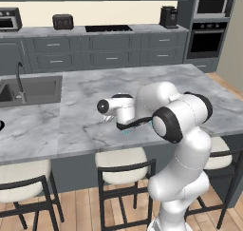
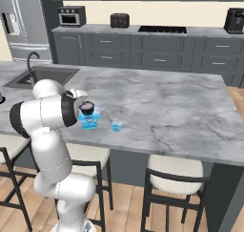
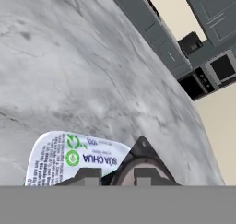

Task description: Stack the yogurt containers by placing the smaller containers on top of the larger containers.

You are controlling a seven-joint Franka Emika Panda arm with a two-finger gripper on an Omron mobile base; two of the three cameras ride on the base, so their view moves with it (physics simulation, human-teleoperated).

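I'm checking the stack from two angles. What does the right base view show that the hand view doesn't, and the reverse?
The right base view adds the tiny light-blue cup, standing on the counter apart from the blue boxy pack, and the sink. The hand view adds the pack's printed white lid and the gripper shut on the dark round cup. Both show the dark round cup over the pack on the marble counter.

The tabletop [image 2: 167, 102] is pale grey marble with darker grey veins. On it, the boxy pack [image 2: 89, 120] is bright light blue; its lid [image 3: 64, 156] is white with green marks and dark print. The round cup [image 2: 87, 106] is dark with a paler top. The tiny cup [image 2: 116, 126] is light blue.
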